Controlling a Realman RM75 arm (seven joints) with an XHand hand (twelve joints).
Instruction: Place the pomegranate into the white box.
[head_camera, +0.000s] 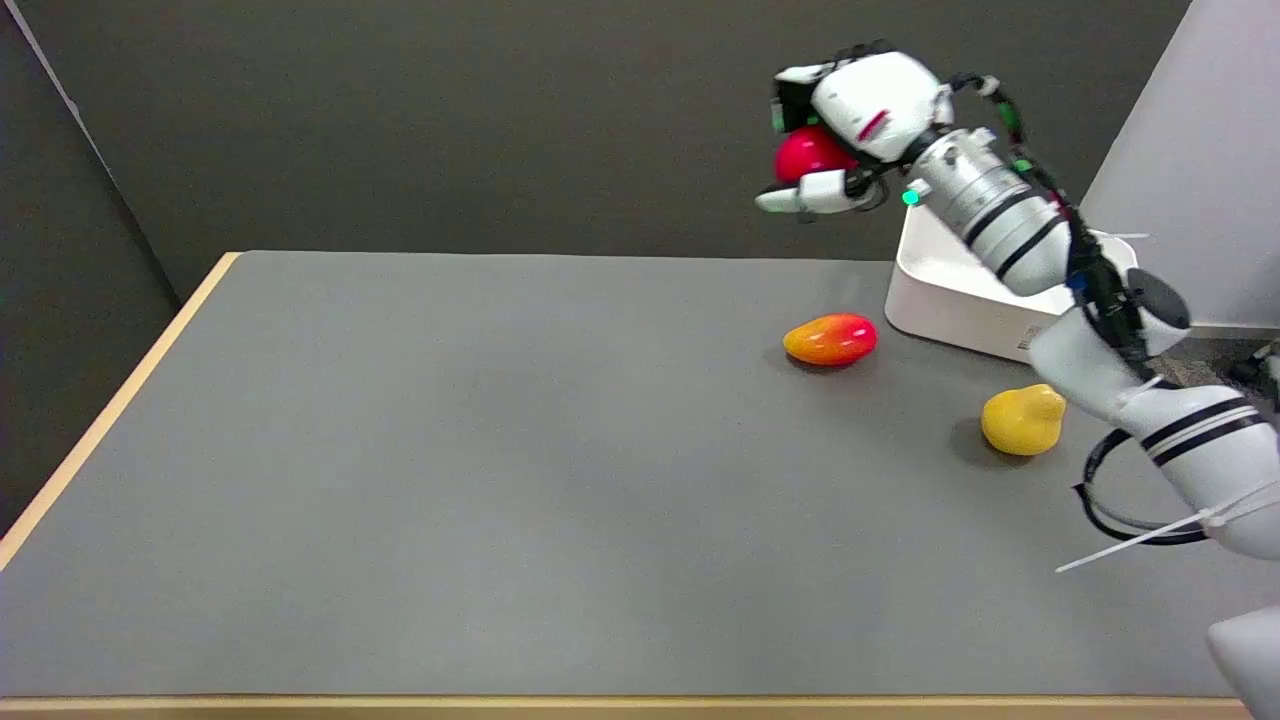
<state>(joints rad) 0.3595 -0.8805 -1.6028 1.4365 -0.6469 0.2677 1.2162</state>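
Observation:
High above the table's far right, my right hand (850, 125) holds the red pomegranate (806, 153) between its fingers and thumb. Only part of the fruit shows under the white palm. The white box (940, 300) sits on the table at the far right, below and to the right of the hand, its inside partly hidden by my forearm.
An orange-red mango (830, 339) lies on the grey table (500, 450) just left of the box. A yellow pear-like fruit (1022, 420) sits nearer, beside my right arm. A white wall panel (1200, 150) rises to the right of the box.

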